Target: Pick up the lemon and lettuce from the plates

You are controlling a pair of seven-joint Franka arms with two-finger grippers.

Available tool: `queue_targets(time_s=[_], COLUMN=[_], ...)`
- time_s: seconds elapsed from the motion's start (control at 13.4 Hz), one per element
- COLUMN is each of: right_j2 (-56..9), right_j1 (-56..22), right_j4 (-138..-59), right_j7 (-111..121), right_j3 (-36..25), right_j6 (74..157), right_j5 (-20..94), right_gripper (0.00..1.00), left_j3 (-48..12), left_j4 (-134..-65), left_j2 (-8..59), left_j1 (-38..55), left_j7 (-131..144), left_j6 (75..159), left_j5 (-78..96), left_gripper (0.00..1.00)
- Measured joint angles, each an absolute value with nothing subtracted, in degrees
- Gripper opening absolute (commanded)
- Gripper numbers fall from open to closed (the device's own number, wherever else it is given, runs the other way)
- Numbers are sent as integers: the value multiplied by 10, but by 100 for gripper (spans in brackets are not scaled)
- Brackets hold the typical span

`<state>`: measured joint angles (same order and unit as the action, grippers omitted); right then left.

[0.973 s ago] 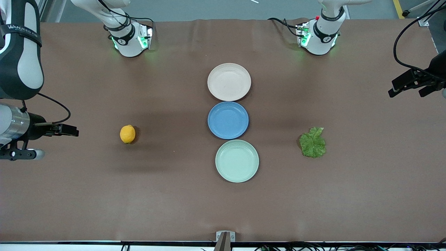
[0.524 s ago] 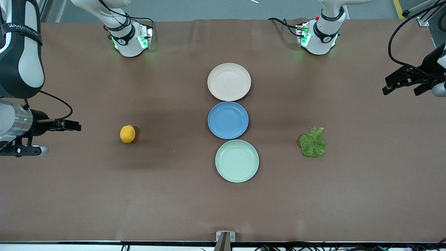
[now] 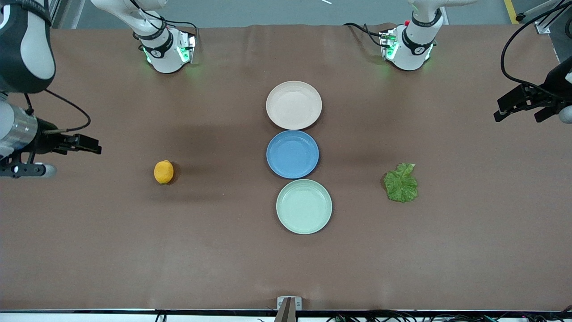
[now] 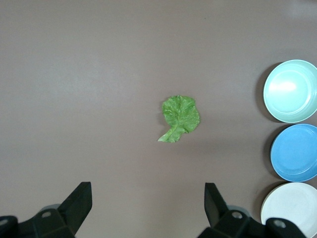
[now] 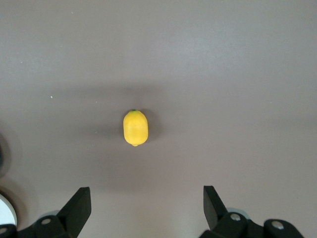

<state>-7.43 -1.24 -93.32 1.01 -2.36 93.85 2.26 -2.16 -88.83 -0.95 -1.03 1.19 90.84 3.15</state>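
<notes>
The lemon [image 3: 163,172] lies on the bare brown table toward the right arm's end, on no plate; it also shows in the right wrist view [image 5: 135,127]. The lettuce [image 3: 401,183] lies flat on the table toward the left arm's end, also in the left wrist view [image 4: 180,117]. The beige-pink plate [image 3: 293,105] and the mint green plate [image 3: 304,206] are empty. My right gripper [image 3: 85,144] [image 5: 147,208] is open and empty, high over the table beside the lemon. My left gripper [image 3: 514,103] [image 4: 147,208] is open and empty, high over the table beside the lettuce.
An empty blue plate [image 3: 292,154] sits between the two other plates in one row at mid-table. The three plates show at the edge of the left wrist view, the mint one [image 4: 290,90] among them. The arm bases stand along the table's edge farthest from the front camera.
My right gripper has moved toward the robots' bases, away from the lemon's level. My left gripper has shifted only slightly. Lemon, lettuce and plates have not moved.
</notes>
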Motion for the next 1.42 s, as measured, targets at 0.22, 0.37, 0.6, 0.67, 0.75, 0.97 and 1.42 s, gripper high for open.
queue_targets(time_s=[0.22, 0.37, 0.6, 0.67, 0.75, 0.97, 1.42], right_j2=[-28, -10, 5, 11, 17, 31, 52], right_j1=[-12, -10, -10, -10, -10, -10, -10], right_j4=[-981, -1003, -1019, -1020, -1023, -1034, -1036], right_j7=[10, 10, 10, 10, 10, 10, 10], right_j3=[-23, -24, -25, -25, -25, -25, -23], right_j6=[945, 952, 957, 957, 957, 963, 984], right_j5=[23, 23, 23, 23, 22, 22, 22], right_gripper=[100, 100, 100, 100, 100, 100, 100], left_j3=[-21, -21, -21, -21, -21, -21, -21], left_j4=[-888, -888, -887, -887, -887, -887, -887], left_j2=[-10, -10, -10, -10, -10, -10, -10], left_j1=[-11, -11, -11, -11, -11, -11, -11], left_j7=[12, 12, 12, 12, 12, 12, 12], left_j6=[908, 908, 908, 908, 908, 908, 908], left_j5=[31, 31, 31, 31, 31, 31, 31], left_gripper=[100, 100, 100, 100, 100, 100, 100])
